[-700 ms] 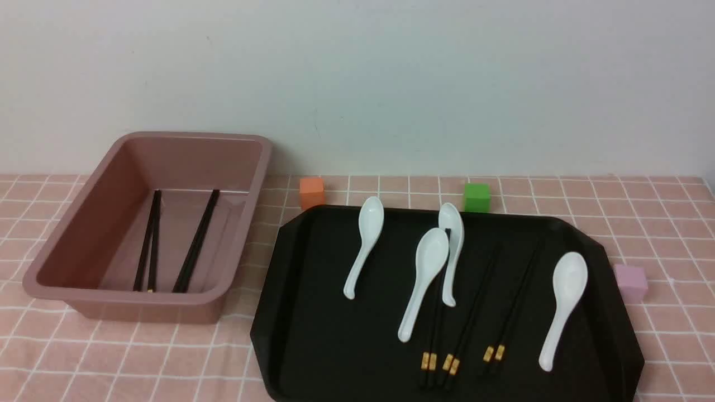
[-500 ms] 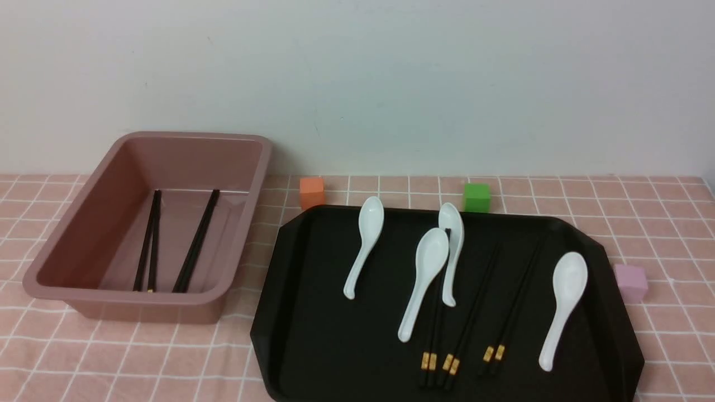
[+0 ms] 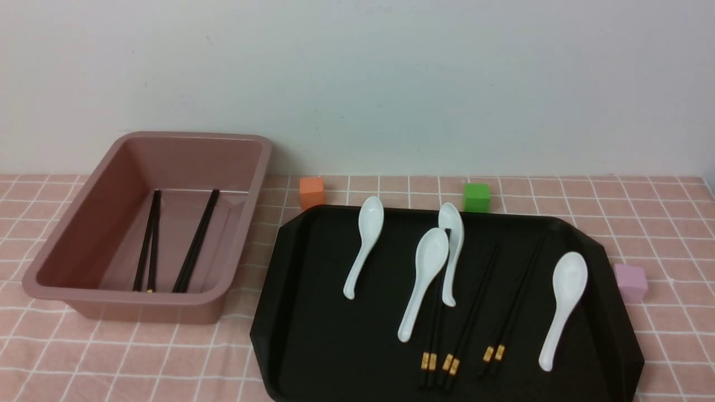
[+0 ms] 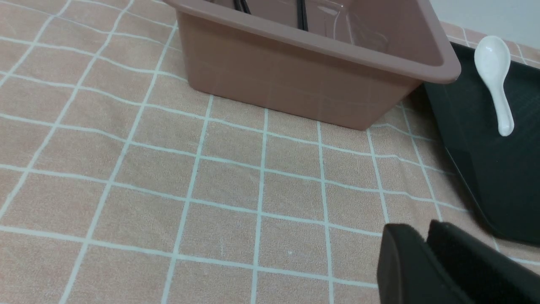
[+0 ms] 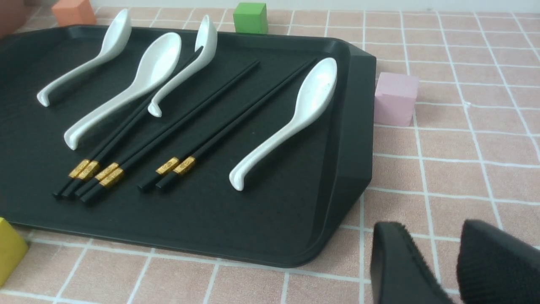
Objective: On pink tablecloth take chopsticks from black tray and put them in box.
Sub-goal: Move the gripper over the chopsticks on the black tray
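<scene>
Three pairs of black chopsticks [image 3: 472, 312] with gold bands lie side by side on the black tray [image 3: 313, 312], one pair partly under white spoons. Two more pairs of chopsticks [image 3: 195, 245] lie in the mauve box [image 3: 139, 298], which stands left of the tray on the pink tablecloth [image 3: 139, 363]. Neither arm shows in the front view. My left gripper [image 4: 424, 230] is shut and empty, low over the cloth in front of the box [image 4: 295, 80]. My right gripper [image 5: 432, 228] is open and empty over the cloth, off the tray's [image 5: 211, 219] near right corner, apart from the chopsticks [image 5: 202, 126].
Several white spoons [image 3: 366, 245] lie on the tray among the chopsticks. An orange cube [image 3: 311, 192] and a green cube [image 3: 476, 196] sit behind the tray. A pink cube [image 3: 631, 283] is at its right edge, a yellow cube [image 5: 10, 249] at its front.
</scene>
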Robot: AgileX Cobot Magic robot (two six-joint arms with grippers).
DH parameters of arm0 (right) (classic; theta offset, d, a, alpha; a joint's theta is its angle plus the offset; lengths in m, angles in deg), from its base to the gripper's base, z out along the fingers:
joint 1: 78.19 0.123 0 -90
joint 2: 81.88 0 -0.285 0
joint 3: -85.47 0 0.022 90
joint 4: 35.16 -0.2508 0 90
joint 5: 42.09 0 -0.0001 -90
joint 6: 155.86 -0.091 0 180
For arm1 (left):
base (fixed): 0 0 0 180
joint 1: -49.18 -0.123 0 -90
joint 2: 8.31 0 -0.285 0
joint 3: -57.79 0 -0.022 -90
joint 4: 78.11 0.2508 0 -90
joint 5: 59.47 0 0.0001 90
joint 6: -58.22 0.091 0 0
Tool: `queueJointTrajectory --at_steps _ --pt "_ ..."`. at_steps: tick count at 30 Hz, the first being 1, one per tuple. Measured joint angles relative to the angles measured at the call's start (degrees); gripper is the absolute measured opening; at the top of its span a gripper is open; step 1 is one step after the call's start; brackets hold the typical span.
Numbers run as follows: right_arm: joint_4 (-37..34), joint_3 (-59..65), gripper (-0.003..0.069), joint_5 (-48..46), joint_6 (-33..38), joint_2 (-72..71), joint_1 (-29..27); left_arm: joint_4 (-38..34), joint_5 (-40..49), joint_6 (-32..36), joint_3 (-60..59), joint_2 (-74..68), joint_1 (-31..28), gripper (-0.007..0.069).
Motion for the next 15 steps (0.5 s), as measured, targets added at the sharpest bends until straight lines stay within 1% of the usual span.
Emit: queueJointTrajectory --at_steps 12,14,15 --pt "-0.21 0.05 0.0240 0.60 -0.20 0.00 0.00 0.00 0.00 0.00 0.00 0.00 0.00 0.0104" --pt "-2.58 0.34 0.0240 2.29 -1.52 0.00 0.00 0.00 0.00 0.00 0.00 0.00 0.00 0.0108" --pt "-5.85 0.67 0.0240 4.79 -3.87 0.00 0.00 0.00 0.00 0.00 0.00 0.00 0.00 0.0110"
